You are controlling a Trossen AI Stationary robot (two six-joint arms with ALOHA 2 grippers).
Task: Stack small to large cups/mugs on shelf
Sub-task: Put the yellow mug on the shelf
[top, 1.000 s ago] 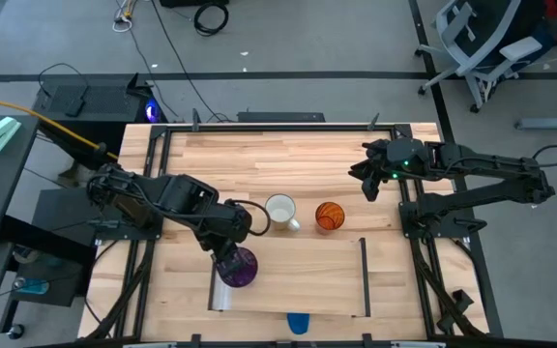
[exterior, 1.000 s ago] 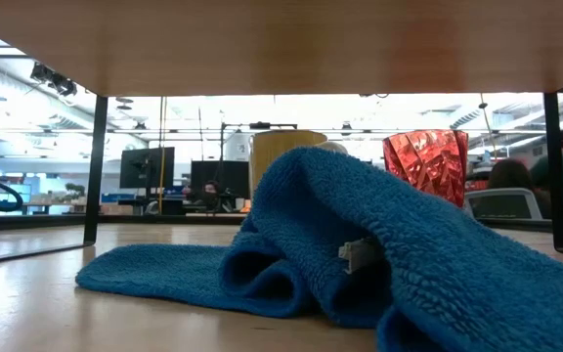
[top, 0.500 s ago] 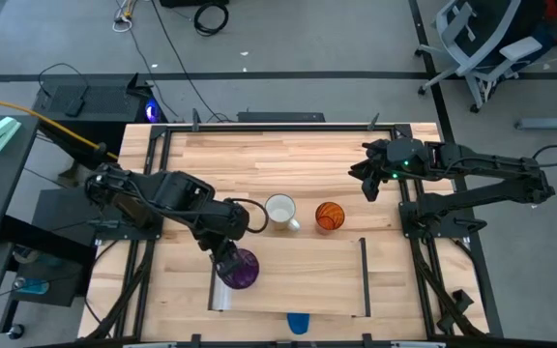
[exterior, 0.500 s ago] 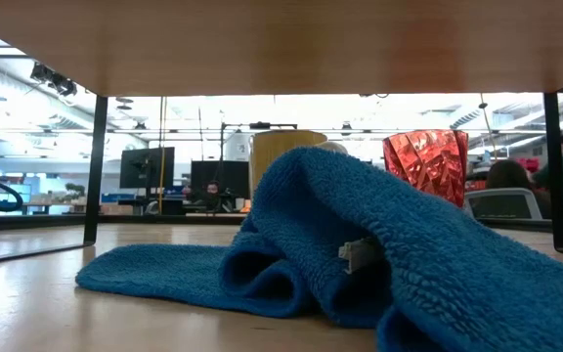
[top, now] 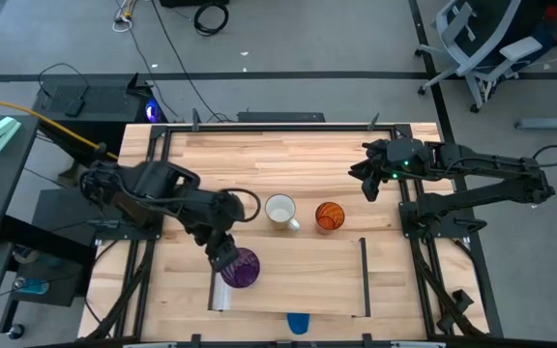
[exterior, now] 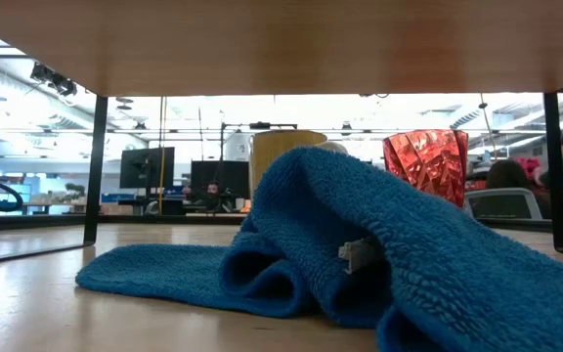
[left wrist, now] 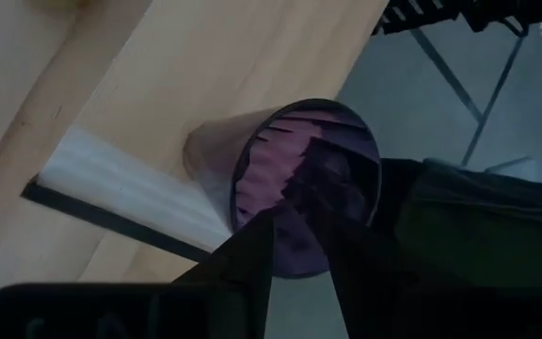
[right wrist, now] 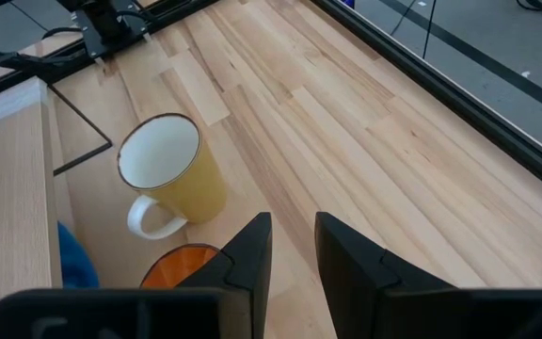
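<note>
The purple tumbler [top: 244, 270] stands upright on the shelf [top: 298, 275], close to its metal-strip end [top: 220, 296]. My left gripper [top: 222, 254] hangs open just over the tumbler's far-left rim; its wrist view looks down into the tumbler [left wrist: 309, 179] past the fingers, and no touch shows. The handled mug [top: 280, 210], white inside and pale yellow outside [right wrist: 163, 169], and the orange tumbler [top: 329, 215] stand on the tabletop beyond the shelf's far edge. My right gripper [top: 367, 184] waits open, with a narrow gap, near the table's right side.
A blue cloth [top: 299, 322] lies bunched at the near table edge and fills the low view [exterior: 340, 254], under the raised shelf's underside [exterior: 281, 44] and its thin dark legs [exterior: 96, 166]. Bare shelf board runs right of the purple tumbler. People sit in the room behind.
My left arm has drawn back toward the table's left edge, and its gripper has shifted slightly off the purple tumbler, so more of the tumbler shows. The tumbler has stayed on the shelf. My right arm has kept still.
</note>
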